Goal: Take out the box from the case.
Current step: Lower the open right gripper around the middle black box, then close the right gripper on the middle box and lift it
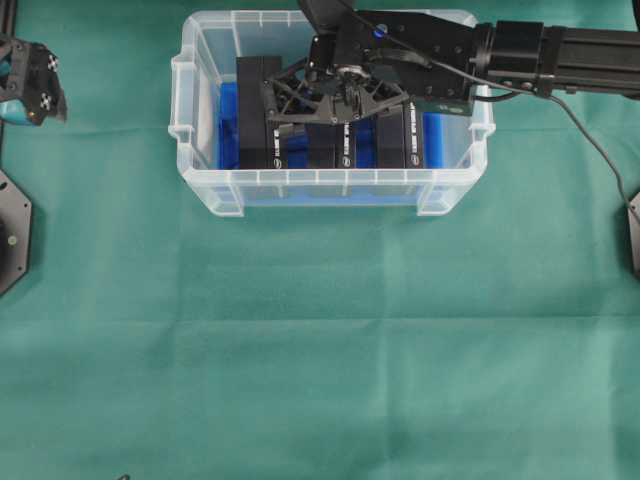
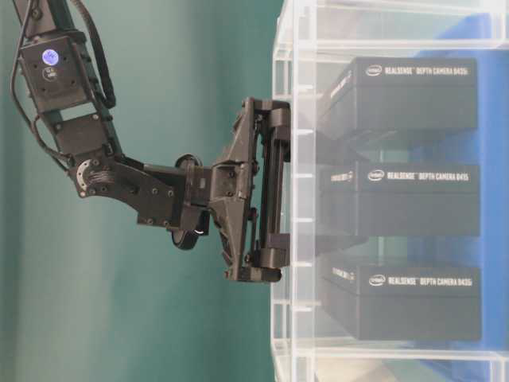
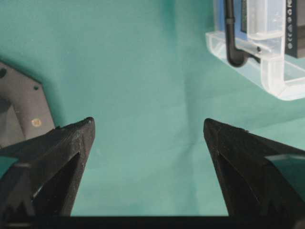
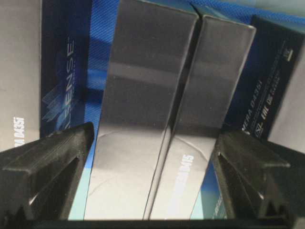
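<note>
The case (image 1: 200, 180), a clear plastic bin with a blue lining (image 1: 228, 125), stands at the top middle of the green table. Three black boxes stand on edge inside it: left (image 1: 255, 120), middle (image 1: 330, 148) and right (image 1: 392, 140). My right gripper (image 1: 335, 108) hangs open with its fingers down inside the case. In the right wrist view its fingers (image 4: 47, 162) straddle the glossy middle box (image 4: 143, 95), with blue gaps showing on both sides. My left gripper (image 1: 35, 90) hovers open and empty (image 3: 147, 123) over bare cloth, far left of the case (image 3: 267, 62).
Green cloth covers the table. A black mount plate (image 1: 12, 235) lies at the left edge and another (image 1: 634, 235) at the right edge. The right arm's cable (image 1: 600, 150) trails over the cloth to the right of the case.
</note>
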